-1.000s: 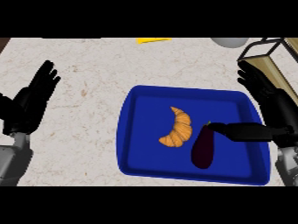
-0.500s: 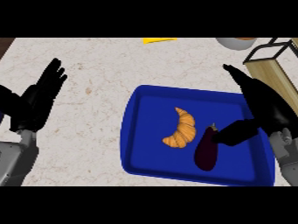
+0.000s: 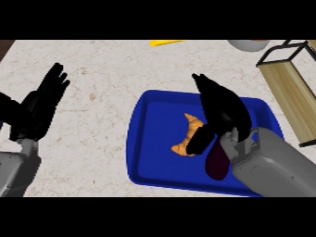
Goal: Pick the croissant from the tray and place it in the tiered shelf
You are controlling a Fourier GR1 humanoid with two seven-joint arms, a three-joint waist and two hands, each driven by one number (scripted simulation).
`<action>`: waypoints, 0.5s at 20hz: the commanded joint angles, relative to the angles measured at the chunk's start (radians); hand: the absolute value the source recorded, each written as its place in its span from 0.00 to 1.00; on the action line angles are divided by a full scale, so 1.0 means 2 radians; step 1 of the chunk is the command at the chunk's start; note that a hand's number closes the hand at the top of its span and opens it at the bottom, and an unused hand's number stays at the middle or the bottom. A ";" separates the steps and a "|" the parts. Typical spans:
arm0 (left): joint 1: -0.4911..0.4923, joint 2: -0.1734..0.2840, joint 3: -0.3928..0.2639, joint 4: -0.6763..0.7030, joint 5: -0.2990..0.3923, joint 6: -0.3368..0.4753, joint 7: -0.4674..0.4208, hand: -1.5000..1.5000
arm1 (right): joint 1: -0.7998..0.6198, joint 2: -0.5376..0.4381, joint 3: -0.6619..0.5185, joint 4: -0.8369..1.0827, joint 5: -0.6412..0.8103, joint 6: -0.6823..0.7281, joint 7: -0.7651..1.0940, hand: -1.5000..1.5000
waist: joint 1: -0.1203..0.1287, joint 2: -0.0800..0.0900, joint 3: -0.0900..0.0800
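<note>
— Over the blue tray (image 3: 143,139), where exactly was your right hand (image 3: 218,111)?

— It hung above the tray's middle, fingers nearly straight and close together, thumb reaching down toward the croissant (image 3: 190,134). I held nothing.

— And the croissant itself?

— It lay flat inside the tray, left of centre, partly under my thumb. I couldn't tell whether the thumb touched it.

— What worried you?

— The dark aubergine (image 3: 218,159), lying in the tray just right of the croissant, half hidden under my wrist. If I had closed my fingers carelessly, I judged I might catch it too, or push the croissant against the tray's left wall and out of reach.

— Anything else?

— The tiered shelf (image 3: 293,97) stood on the table beyond the tray's right edge. I thought a low carry might clip its dark frame or the tray's rim.

— Your left hand (image 3: 41,104)?

— It rested open, fingers up, well left of the tray.
</note>
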 commanded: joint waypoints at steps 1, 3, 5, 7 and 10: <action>0.015 0.000 0.001 -0.018 -0.001 0.004 0.008 0.50 | -0.026 0.032 0.021 0.053 0.007 0.048 0.108 0.00 | 0.002 -0.001 0.000; 0.003 0.011 0.005 -0.020 0.001 -0.004 0.026 0.50 | -0.033 0.053 0.029 0.064 0.017 0.047 0.119 0.00 | -0.002 -0.001 0.001; 0.007 0.000 0.011 0.004 0.003 -0.010 -0.003 0.50 | -0.038 0.048 0.028 0.066 0.009 0.069 0.124 0.00 | -0.007 0.000 0.000; -0.004 0.007 0.019 0.002 0.008 -0.015 0.009 0.50 | -0.027 0.075 0.049 0.089 0.039 0.044 0.123 0.00 | -0.006 0.000 0.001; -0.009 0.002 0.020 0.002 -0.001 -0.003 0.012 0.50 | -0.021 0.068 0.048 0.049 0.025 0.077 0.147 0.00 | -0.014 -0.003 0.001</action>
